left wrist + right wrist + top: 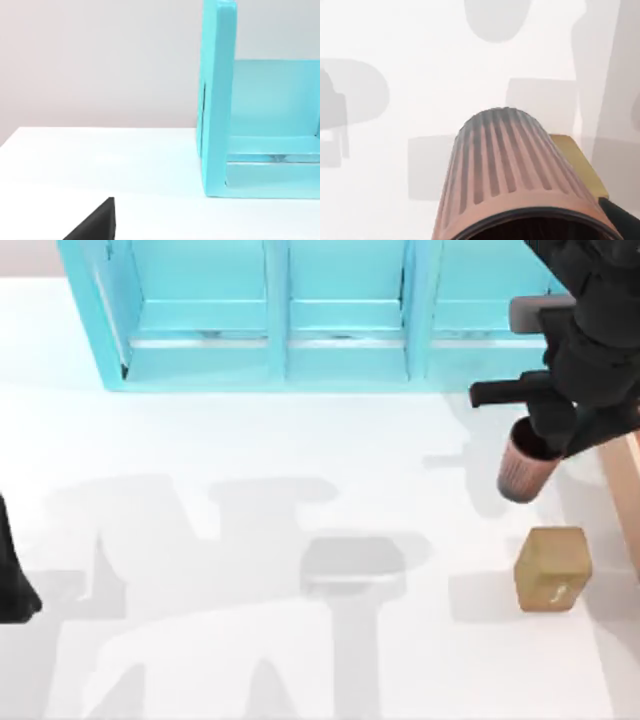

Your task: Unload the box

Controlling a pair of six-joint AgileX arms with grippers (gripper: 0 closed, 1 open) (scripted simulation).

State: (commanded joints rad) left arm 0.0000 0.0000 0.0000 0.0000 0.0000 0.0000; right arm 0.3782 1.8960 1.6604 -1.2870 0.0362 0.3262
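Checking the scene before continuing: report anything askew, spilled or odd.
Nothing is spilled or damaged. The ribbed cup hangs tilted in the right gripper above the table, beside the box. The carton block sits slightly turned.

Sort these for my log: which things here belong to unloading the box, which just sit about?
Job: peach-tan wooden box, at the table's right edge; ribbed reddish-brown cup held by right gripper; small golden-brown carton block.
Idle: turquoise three-bay shelf; parked left arm.
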